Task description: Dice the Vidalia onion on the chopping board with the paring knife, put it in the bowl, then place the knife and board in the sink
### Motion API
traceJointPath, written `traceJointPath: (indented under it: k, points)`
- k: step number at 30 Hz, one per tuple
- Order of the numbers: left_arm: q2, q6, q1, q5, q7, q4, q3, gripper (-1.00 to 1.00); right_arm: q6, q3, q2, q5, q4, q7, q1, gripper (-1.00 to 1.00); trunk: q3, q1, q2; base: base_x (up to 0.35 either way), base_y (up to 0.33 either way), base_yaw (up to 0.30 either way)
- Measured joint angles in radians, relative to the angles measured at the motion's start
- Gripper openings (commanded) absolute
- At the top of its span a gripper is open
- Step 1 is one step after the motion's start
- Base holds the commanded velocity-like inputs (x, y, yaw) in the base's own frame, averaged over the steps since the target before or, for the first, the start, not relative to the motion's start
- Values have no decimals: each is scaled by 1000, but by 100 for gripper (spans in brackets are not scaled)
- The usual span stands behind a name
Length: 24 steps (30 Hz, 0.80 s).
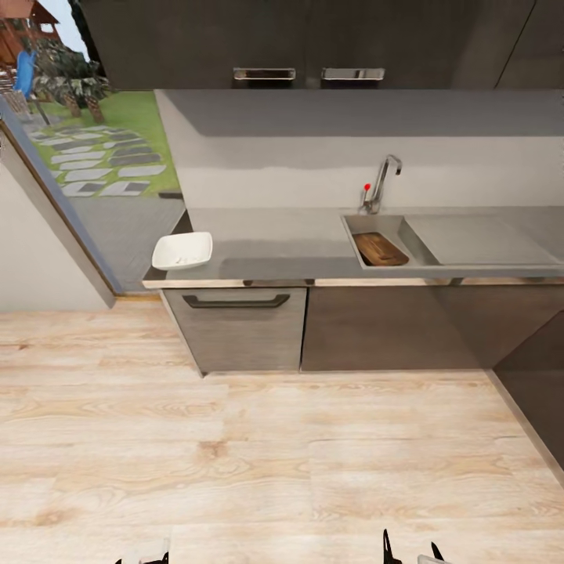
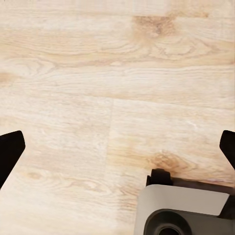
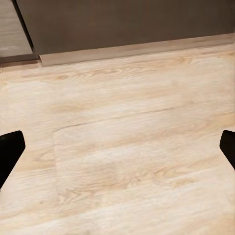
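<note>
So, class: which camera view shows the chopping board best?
The head view: the chopping board lies in the sink, seen from above, whole. The two wrist views look down at the wooden floor, with cabinet fronts beyond in the right one.

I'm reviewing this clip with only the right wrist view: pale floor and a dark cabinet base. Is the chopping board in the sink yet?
Observer: Yes. In the head view the chopping board lies inside the sink basin, near the faucet.
Operator: And the bowl?
Observer: The bowl sits at the left end of the countertop, well apart from the sink.
Operator: Is the left gripper holding anything?
Observer: No. The left gripper is open over the wooden floor, with nothing between its fingers.
</note>
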Motion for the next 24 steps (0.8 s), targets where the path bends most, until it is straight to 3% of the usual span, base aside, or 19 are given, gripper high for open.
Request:
traceJointPath:
  k: [24]
  points:
    - [0,0,0,0,0,0,0,100,-4,0,0,0,1,3,0,100,38,0,0,0,0,0]
